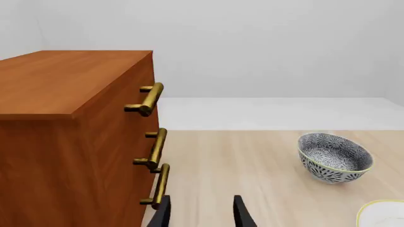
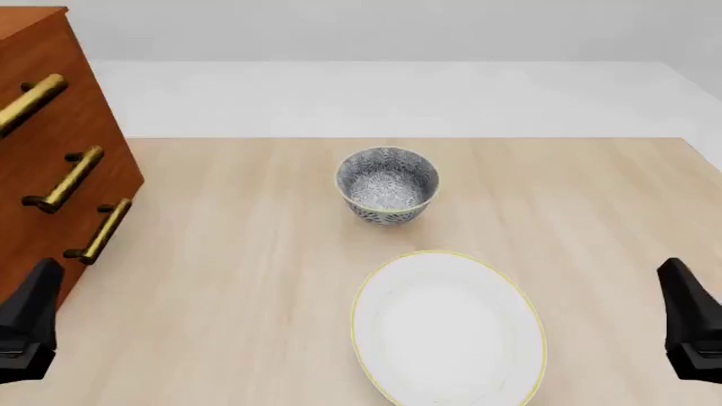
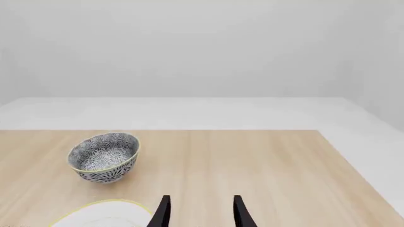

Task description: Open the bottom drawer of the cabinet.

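Fingers (image 1: 162,213) parted beside bottom drawer (image 1: 159,187); front view partly shows this.

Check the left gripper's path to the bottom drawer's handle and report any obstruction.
Nothing visible blocks it. The left gripper is open beside the bottom drawer's handle; the bowl and plate lie off to the right.

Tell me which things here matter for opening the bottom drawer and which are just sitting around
For the job:
cabinet
bottom drawer, by its brass handle, lowest of three
left gripper, open, nearest that handle

Just lying about:
patterned bowl, mid-table
white plate with a yellow rim, in front of the bowl
right gripper, open, far from the cabinet
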{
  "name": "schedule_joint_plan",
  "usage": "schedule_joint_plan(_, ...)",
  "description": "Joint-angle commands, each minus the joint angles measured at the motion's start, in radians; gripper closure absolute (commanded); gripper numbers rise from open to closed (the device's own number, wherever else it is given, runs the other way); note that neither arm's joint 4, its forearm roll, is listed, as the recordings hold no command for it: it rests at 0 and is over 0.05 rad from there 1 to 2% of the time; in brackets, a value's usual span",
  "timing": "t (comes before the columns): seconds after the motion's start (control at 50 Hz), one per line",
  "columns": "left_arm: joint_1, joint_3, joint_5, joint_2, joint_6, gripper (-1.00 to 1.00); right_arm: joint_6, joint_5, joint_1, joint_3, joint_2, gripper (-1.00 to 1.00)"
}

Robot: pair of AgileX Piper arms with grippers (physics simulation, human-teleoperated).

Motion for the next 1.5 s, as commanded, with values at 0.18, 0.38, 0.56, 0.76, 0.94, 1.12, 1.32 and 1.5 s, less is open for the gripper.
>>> schedule_joint_plan(0.18,-0.007,0.0,0.001,-0.002,0.038,-1.0,0.004,0.006,0.01,0.001,0.009,-1.0)
schedule_joint_plan(0.38,-0.03,-0.002,-0.011,-0.002,0.124,-1.0,0.006,0.02,0.009,0.001,0.003,-1.0)
schedule_joint_plan(0.56,-0.042,0.0,0.019,0.0,0.272,-1.0,0.013,0.023,0.01,0.001,-0.002,-1.0)
schedule_joint_plan(0.76,-0.056,0.0,-0.088,0.177,0.386,-1.0,0.024,0.023,0.01,0.001,-0.003,-1.0)
schedule_joint_plan(0.94,-0.056,0.0,-0.32,0.479,0.473,-1.0,0.031,0.025,0.009,0.0,-0.002,-1.0)
schedule_joint_plan(1.12,-0.044,0.0,-0.462,0.653,0.534,-1.0,0.036,0.024,0.009,0.0,-0.002,-1.0)
schedule_joint_plan(1.32,-0.013,0.0,-0.683,0.939,0.65,-1.0,0.037,0.02,0.009,0.0,-0.002,-1.0)
schedule_joint_plan(1.5,0.002,0.0,-0.924,1.201,0.731,-1.0,0.037,0.02,0.009,0.001,-0.003,-1.0)
